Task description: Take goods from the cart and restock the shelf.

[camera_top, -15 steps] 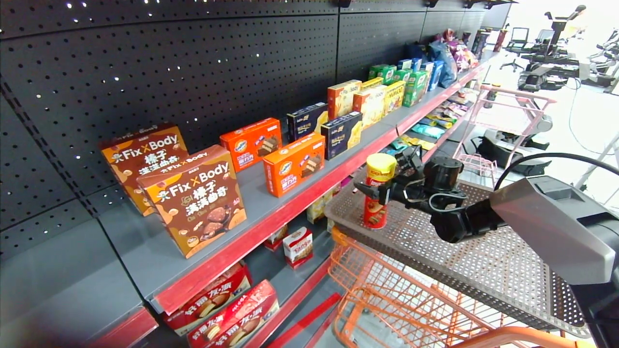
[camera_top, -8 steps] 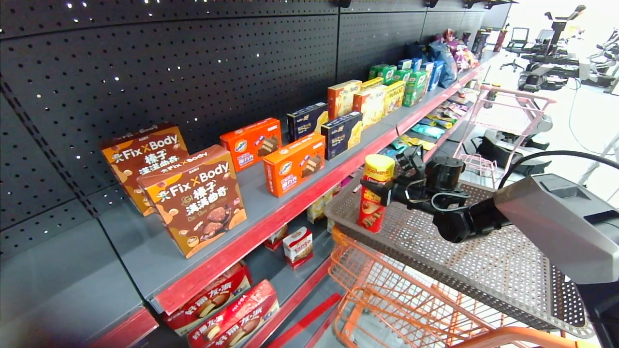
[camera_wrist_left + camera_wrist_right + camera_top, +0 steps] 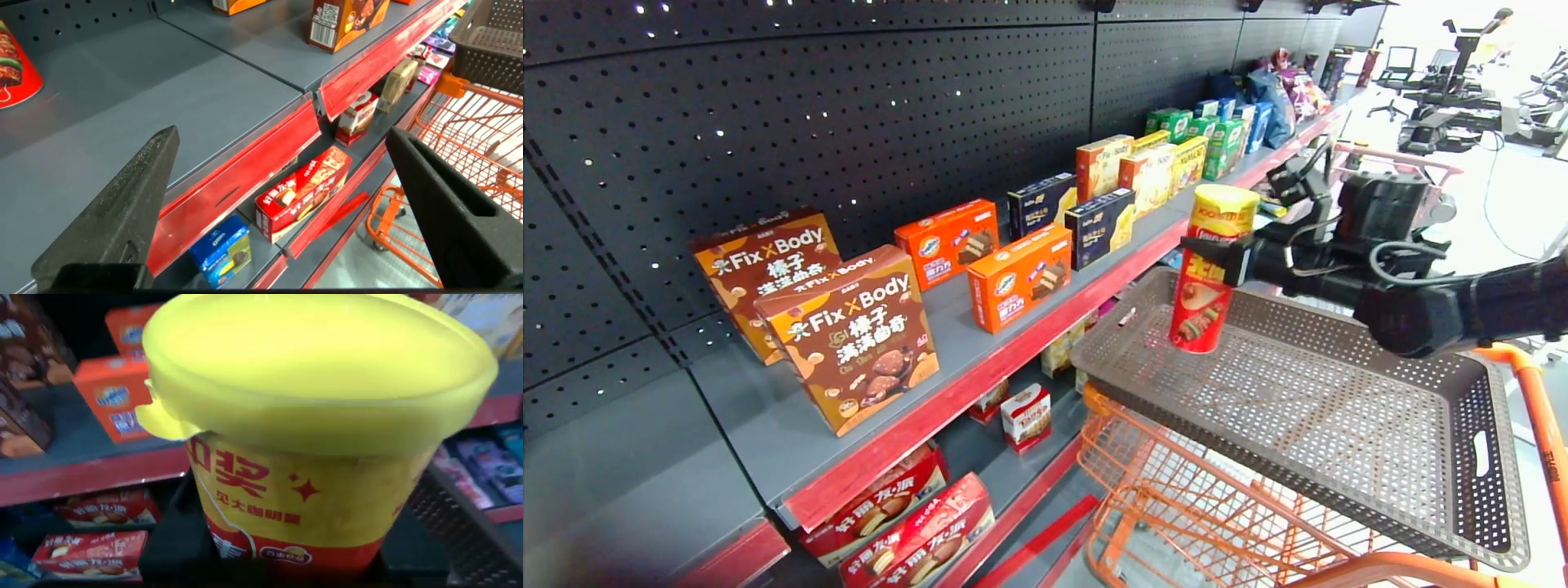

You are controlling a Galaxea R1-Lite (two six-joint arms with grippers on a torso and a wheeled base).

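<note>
Head view: tall red-and-yellow chip canister (image 3: 1207, 278) upright, lifted just above the shelf-side corner of the grey perforated tray (image 3: 1339, 425) on the orange cart (image 3: 1176, 506).
Right pincer (image 3: 1245, 237): clamped on the canister's upper half, just under the yellow lid (image 3: 319, 392).
Left pincer (image 3: 286, 204): fingers wide apart, nothing between them, well apart from the tray, above bare shelving.
Shelf (image 3: 980, 327): just beside the tray, red lip (image 3: 1045, 327) facing it.
Risk, slip: round and likely smooth wall, gripped high; could pivot or slide down on a quick swing.
Risk, snag: base hanging low; may clip the tray's wall or the red lip if carried across without more height.
Risk, knock: orange boxes (image 3: 1018, 278) and dark blue boxes (image 3: 1098, 227) standing nearest the tray; easily toppled by a wide approach.
Risk, topple: tall and narrow; likely to fall if released tilted.
</note>
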